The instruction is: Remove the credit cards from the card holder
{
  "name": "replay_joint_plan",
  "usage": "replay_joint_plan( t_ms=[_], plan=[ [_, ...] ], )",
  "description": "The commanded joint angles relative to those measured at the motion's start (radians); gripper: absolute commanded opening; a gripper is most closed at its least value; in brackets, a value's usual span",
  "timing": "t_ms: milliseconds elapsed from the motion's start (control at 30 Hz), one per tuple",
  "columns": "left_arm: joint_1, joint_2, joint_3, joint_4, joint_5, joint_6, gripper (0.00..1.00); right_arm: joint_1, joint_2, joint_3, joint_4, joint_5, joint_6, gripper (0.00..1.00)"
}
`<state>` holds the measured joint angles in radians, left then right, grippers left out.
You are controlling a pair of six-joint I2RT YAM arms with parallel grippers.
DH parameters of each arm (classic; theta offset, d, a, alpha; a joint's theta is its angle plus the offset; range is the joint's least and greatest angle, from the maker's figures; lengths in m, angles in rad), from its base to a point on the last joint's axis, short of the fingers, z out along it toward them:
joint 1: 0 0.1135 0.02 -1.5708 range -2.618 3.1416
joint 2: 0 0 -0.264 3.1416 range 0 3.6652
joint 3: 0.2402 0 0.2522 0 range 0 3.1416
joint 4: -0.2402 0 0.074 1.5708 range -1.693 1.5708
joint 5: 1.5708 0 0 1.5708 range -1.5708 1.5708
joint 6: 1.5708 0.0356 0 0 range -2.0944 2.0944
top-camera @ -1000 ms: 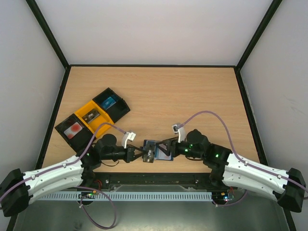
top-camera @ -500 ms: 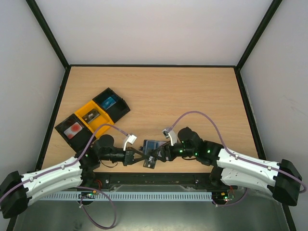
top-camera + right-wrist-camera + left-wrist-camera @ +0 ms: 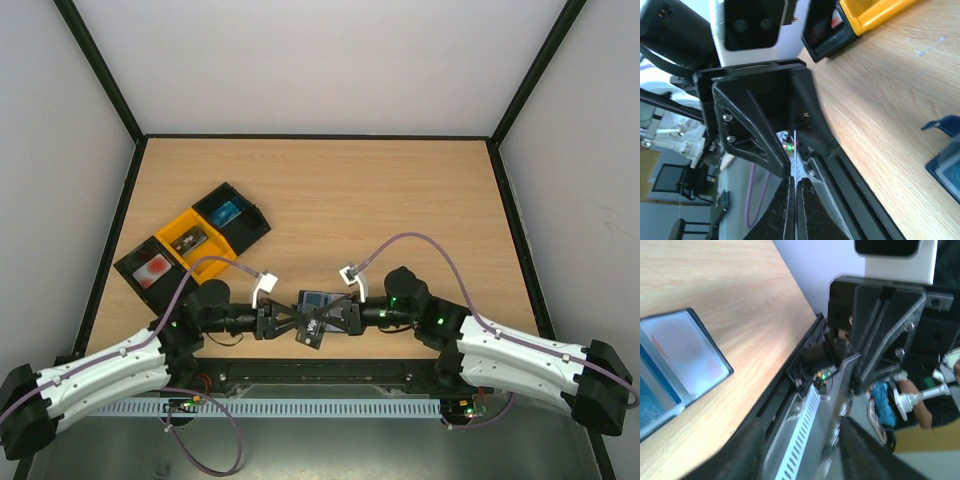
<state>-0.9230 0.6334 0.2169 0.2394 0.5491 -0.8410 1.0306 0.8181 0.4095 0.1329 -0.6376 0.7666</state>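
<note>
The card holder (image 3: 318, 301), a navy wallet, lies open on the table just beyond both grippers; its clear pocket (image 3: 680, 367) shows in the left wrist view, and a corner of the card holder (image 3: 946, 159) shows at the right edge of the right wrist view. One of the credit cards (image 3: 312, 331) hangs above the table's near edge between the grippers. My right gripper (image 3: 795, 181) is shut on this card, which appears edge-on as a thin pale line (image 3: 796, 150). My left gripper (image 3: 800, 442) faces it with jaws apart, the card's far end between them.
A row of black and yellow trays (image 3: 178, 262) sits at the left of the table with small items inside; its yellow part (image 3: 870, 12) shows behind the left gripper. The table's black front rail (image 3: 320, 372) runs right below both grippers.
My right gripper closed on the card that the left gripper was holding. The left jaws have come apart. Both wrists shifted slightly, staying at the near edge.
</note>
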Motion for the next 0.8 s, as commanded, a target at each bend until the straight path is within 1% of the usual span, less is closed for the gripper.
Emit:
replay_joint_plan(
  t_ms=[0,33,133,233,300,433,533,600,667,767],
  plan=[
    [0.012,-0.058,0.079,-0.087,-0.170,-0.060,0.58,-0.002,-0.032,-0.027,0.171,0.025,0.099,0.02],
    [0.012,-0.077,0.084,-0.109,-0.218,-0.085,0.66,-0.002,-0.033,-0.029,0.185,0.052,0.116,0.02],
    [0.013,-0.142,0.078,-0.133,-0.319,-0.140,0.84,-0.002,-0.031,-0.038,0.247,0.126,0.166,0.02],
    [0.013,-0.198,0.075,-0.140,-0.376,-0.178,0.95,-0.003,-0.014,-0.032,0.289,0.220,0.209,0.02],
    [0.013,-0.227,0.074,-0.134,-0.400,-0.200,1.00,-0.002,0.004,-0.029,0.335,0.272,0.245,0.02],
    [0.013,-0.251,0.074,-0.125,-0.451,-0.251,1.00,-0.003,0.060,-0.033,0.493,0.377,0.325,0.02],
    [0.013,-0.263,0.060,-0.093,-0.490,-0.275,0.95,-0.002,0.145,-0.014,0.611,0.414,0.374,0.02],
    [0.013,-0.277,0.050,-0.061,-0.518,-0.293,0.88,-0.002,0.197,0.001,0.686,0.422,0.412,0.02],
    [0.013,-0.291,0.044,-0.022,-0.538,-0.316,0.79,-0.002,0.240,-0.003,0.767,0.435,0.463,0.02],
    [0.014,-0.298,0.042,0.005,-0.558,-0.330,0.68,-0.003,0.296,-0.005,0.852,0.445,0.501,0.02]
  ],
)
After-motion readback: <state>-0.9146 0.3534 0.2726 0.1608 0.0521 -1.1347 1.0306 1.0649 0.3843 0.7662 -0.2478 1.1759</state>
